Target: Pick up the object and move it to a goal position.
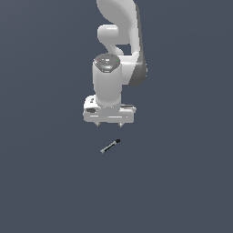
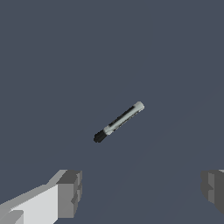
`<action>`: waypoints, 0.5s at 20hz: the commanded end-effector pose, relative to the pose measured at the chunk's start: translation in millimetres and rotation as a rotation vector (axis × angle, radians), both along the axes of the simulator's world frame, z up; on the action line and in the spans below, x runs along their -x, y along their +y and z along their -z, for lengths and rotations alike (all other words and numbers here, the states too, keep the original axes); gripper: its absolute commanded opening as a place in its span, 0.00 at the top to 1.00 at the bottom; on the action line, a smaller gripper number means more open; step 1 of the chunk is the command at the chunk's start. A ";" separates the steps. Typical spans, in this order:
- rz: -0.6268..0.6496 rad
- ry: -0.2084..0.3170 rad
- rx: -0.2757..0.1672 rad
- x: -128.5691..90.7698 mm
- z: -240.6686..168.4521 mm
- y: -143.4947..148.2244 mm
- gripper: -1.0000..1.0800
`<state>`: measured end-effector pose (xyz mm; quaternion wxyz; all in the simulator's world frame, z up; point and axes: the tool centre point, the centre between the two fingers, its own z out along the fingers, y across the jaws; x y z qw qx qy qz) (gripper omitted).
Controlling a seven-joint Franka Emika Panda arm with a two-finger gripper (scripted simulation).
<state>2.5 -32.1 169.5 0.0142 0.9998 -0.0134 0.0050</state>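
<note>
The object (image 1: 110, 146) is a tiny thin rod lying flat on the dark grey floor, its pale shaft slanting up to a black end toward the exterior view's right. In the wrist view the object (image 2: 119, 121) lies on a slant, black cap at one end, pale shaft at the other. My gripper (image 1: 109, 124) hangs above and slightly behind it, pointing down, open and empty. Both grey fingers (image 2: 70, 192) stand wide apart in the wrist view, well short of the rod, touching nothing.
The white arm (image 1: 119, 50) rises behind the gripper. Plain dark grey floor (image 1: 182, 182) spreads all around the rod.
</note>
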 end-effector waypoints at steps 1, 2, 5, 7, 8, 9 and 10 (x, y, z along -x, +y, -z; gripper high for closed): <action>-0.004 -0.003 0.004 -1.2 -2.4 -2.4 0.04; -0.003 -0.003 0.004 -1.2 -2.2 -2.3 0.04; -0.007 -0.002 0.004 -0.7 -2.1 -1.7 0.04; -0.006 -0.002 0.004 -0.8 -2.2 -1.8 0.04; -0.004 -0.002 0.003 -0.9 -1.9 -1.8 0.04; 0.000 -0.002 0.003 -1.1 -1.4 -1.8 0.04; 0.006 -0.002 0.002 -1.3 -0.7 -1.8 0.04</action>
